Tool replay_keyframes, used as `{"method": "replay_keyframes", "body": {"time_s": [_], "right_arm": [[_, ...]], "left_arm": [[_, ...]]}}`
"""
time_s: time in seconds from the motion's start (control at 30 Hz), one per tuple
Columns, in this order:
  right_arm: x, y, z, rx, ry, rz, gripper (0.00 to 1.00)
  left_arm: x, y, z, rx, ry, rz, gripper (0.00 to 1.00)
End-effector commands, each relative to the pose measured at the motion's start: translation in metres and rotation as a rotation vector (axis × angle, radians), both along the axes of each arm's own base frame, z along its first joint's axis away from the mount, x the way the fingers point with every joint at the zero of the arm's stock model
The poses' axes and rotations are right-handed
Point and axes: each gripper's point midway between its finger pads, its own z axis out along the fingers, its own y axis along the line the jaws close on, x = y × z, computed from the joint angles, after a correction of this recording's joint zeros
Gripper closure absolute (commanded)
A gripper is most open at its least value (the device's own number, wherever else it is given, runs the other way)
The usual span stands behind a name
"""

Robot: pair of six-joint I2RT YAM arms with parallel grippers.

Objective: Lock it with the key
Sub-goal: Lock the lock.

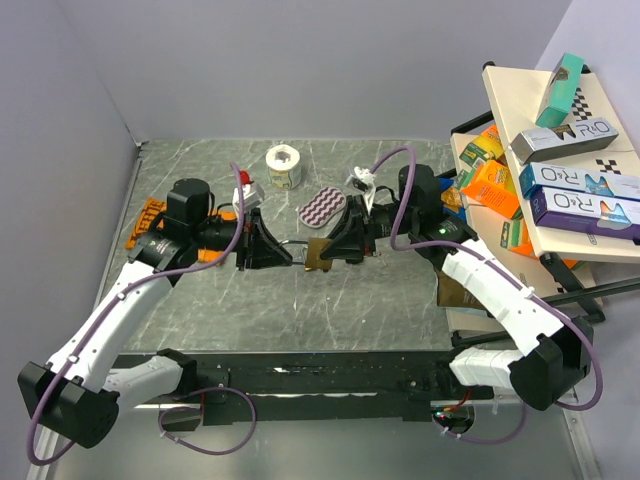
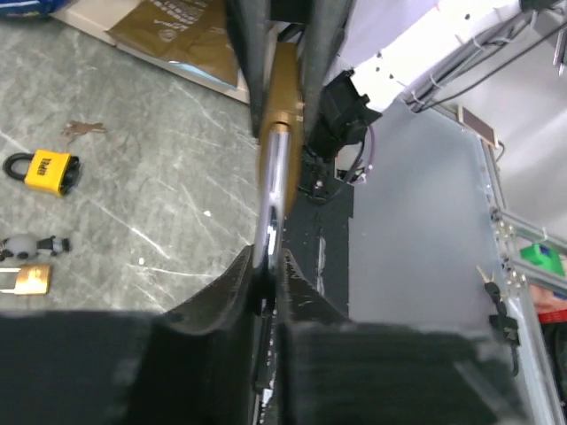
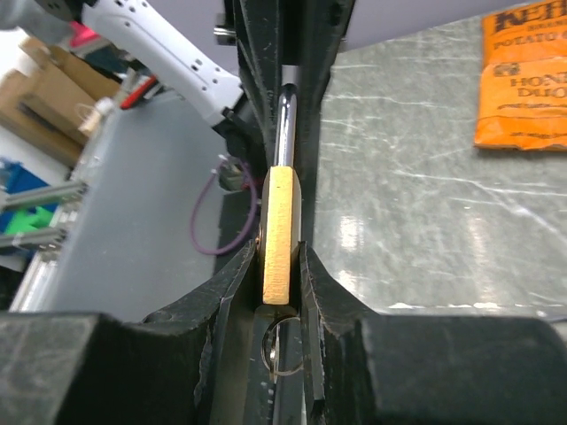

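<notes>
The padlock hangs above mid-desk with its long axis running 9 to 3 o'clock. The left end effector pinches its shackle. The right end effector clamps the brass body, and the key ring is probably at the 3 o'clock end.

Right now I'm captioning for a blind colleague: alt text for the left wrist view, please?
The left claw pinches the silver shackle of a brass padlock whose body the right claw clamps from opposite. A yellow padlock and a smaller brass padlock lie on the grey marbled table.
</notes>
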Motion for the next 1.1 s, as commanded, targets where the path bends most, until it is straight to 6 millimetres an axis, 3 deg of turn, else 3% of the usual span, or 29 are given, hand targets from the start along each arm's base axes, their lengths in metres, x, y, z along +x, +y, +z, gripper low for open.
{"method": "replay_keyframes", "body": {"time_s": [0.0,0.03,0.27,0.5,0.6,0.67,0.73,0.83,1.07], "right_arm": [[-0.013,-0.002,0.043,0.082,-0.230,0.061,1.00],[-0.010,-0.002,0.042,0.074,-0.235,0.043,1.00],[-0.004,-0.001,0.040,0.063,-0.297,0.010,1.00],[-0.020,0.004,0.045,0.083,-0.155,0.112,1.00],[-0.023,0.004,0.044,0.078,-0.127,0.121,1.00],[-0.019,0.004,0.045,0.071,-0.181,0.107,0.53],[-0.019,0.000,0.035,0.022,-0.168,0.090,0.19],[-0.017,-0.006,0.026,-0.010,-0.228,0.067,0.13],[-0.005,-0.005,0.004,-0.050,-0.263,0.040,0.12]], "left_arm": [[0.000,-0.004,0.017,-0.029,-0.048,-0.034,0.94],[0.000,-0.004,0.017,-0.028,-0.039,-0.031,0.99],[0.001,-0.008,0.015,-0.050,0.053,-0.034,0.99],[0.006,-0.007,0.012,-0.035,-0.094,-0.038,0.99],[0.007,-0.006,0.019,-0.029,-0.136,-0.044,0.99],[0.006,-0.005,0.025,-0.035,-0.171,-0.026,0.99],[0.005,-0.003,0.034,-0.053,-0.207,-0.015,0.99],[0.001,-0.002,0.042,-0.055,-0.231,-0.021,0.99],[-0.013,-0.003,0.048,-0.039,-0.276,-0.072,0.99]]}}
